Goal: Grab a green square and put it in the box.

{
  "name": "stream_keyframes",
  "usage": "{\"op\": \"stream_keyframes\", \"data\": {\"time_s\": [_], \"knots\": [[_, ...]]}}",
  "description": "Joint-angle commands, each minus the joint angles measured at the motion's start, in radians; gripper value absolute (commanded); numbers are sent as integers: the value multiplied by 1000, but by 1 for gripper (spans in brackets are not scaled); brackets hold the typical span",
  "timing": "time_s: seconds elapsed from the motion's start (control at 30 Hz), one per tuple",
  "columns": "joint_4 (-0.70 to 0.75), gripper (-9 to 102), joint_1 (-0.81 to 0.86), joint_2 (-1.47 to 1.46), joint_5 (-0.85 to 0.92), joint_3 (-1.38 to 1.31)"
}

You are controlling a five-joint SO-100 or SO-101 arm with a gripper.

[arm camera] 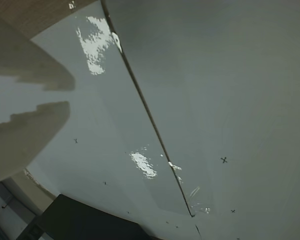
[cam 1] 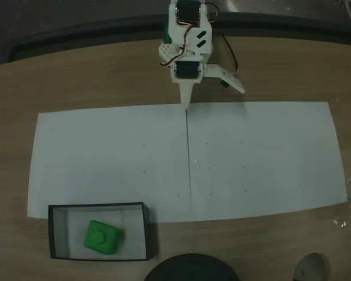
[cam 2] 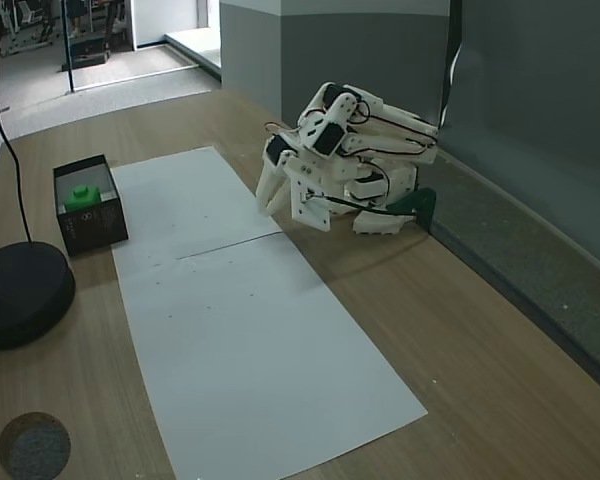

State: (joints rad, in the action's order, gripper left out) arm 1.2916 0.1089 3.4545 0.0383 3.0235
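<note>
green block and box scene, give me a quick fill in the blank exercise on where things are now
1. The green block lies inside the black-walled ____.
2. In a fixed view the box sits on the wooden table, overlapping the near left corner of the white ____.
3. The gripper is folded back at the far edge of the paper and holds ____.
4. Beside the box stands a dark round ____.

Missing words: box; paper; nothing; disc

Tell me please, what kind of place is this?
Probably an indoor lab or workshop: a wooden table with white paper sheets, a small white robot arm, and a doorway behind.
</note>
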Motion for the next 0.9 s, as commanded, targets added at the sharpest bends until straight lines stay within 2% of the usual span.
{"op": "stream_keyframes", "data": {"time_s": [0.0,0.13,0.87], "knots": [[2,0,-5,21,3,-23],[0,0,-60,21,5,-23],[2,0,-40,21,-5,-23]]}}
